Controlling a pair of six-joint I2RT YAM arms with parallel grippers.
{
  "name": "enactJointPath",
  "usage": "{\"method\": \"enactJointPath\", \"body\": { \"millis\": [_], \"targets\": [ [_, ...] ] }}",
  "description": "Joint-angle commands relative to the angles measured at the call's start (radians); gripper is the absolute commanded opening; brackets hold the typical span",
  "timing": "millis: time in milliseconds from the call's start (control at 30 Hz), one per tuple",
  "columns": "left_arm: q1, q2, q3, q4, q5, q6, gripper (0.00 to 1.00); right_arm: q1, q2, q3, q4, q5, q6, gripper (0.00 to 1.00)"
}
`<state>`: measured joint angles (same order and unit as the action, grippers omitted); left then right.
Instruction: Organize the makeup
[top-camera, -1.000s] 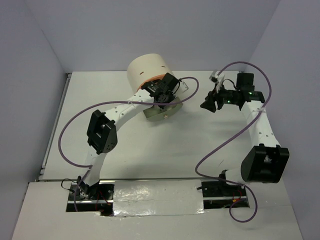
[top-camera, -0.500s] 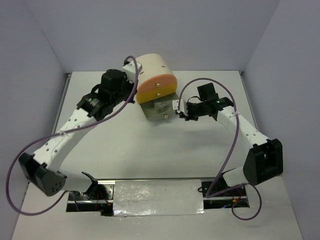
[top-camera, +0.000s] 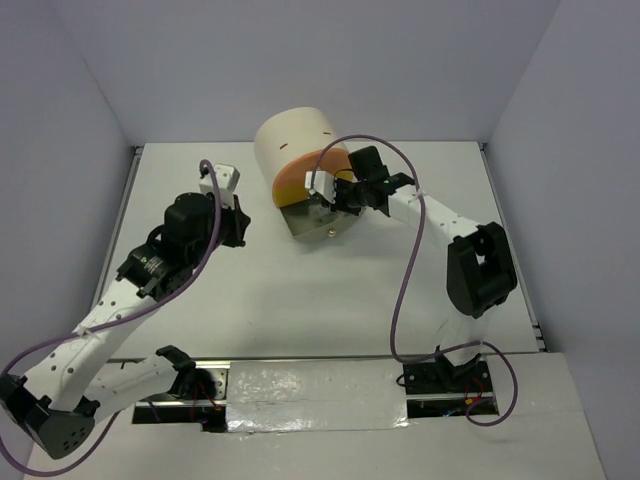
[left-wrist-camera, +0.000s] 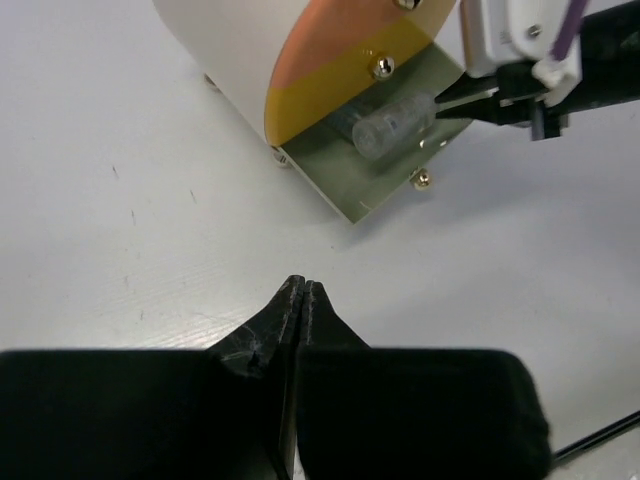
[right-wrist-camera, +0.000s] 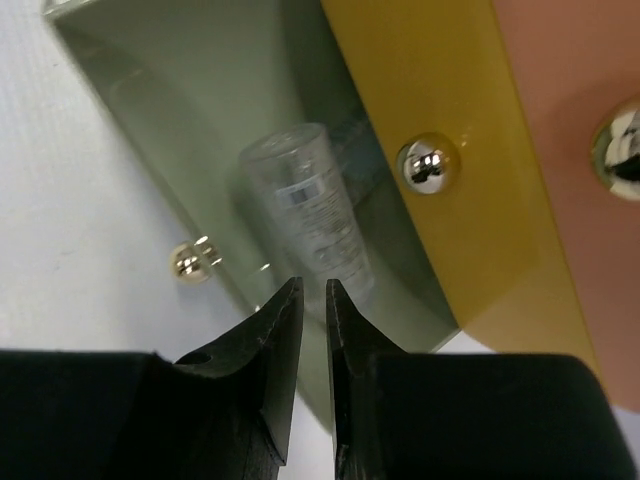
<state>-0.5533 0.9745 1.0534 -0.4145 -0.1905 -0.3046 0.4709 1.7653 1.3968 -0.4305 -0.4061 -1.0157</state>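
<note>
A clear little bottle (right-wrist-camera: 310, 215) (left-wrist-camera: 390, 125) lies on its side in the pulled-out green drawer (right-wrist-camera: 190, 110) (left-wrist-camera: 372, 188) (top-camera: 300, 226) of the cream cylindrical unit (top-camera: 290, 140). My right gripper (right-wrist-camera: 313, 286) (top-camera: 324, 192) hovers at the bottle's near end. Its fingers stand a narrow slit apart with nothing between them. Over bare table to the left of the unit, my left gripper (left-wrist-camera: 303, 285) (top-camera: 240, 226) is shut and empty, pointing toward the drawer. Another clear item shows behind the bottle.
Above the green drawer sit a closed yellow drawer front (right-wrist-camera: 450, 100) (left-wrist-camera: 350, 85) and an orange one (right-wrist-camera: 580, 90) (left-wrist-camera: 335, 40), each with a gold knob (right-wrist-camera: 428, 165). White walls bound the table on three sides.
The left arm has swung away from the green drawer to just left of the unit. The right gripper has moved down from beside the green drawer to over it.
</note>
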Motion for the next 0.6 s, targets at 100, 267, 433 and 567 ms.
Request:
{"method": "enactJointPath", "body": {
  "millis": [100,267,433,567],
  "targets": [
    [0.006,-0.083,-0.015,0.025,-0.052,-0.067,0.11,0.018,0.063,0.087,0.070,0.042,-0.009,0.24],
    [0.006,-0.109,-0.029,0.007,-0.061,-0.085,0.12,0.031,0.095,0.076,0.113,0.061,-0.038,0.24],
    [0.006,-0.119,-0.029,-0.006,-0.064,-0.091,0.11,0.049,0.115,0.048,0.199,0.102,-0.027,0.23],
    [0.006,-0.120,-0.027,-0.009,-0.067,-0.093,0.12,0.052,0.117,0.039,0.223,0.113,-0.014,0.23]
  ]
}}
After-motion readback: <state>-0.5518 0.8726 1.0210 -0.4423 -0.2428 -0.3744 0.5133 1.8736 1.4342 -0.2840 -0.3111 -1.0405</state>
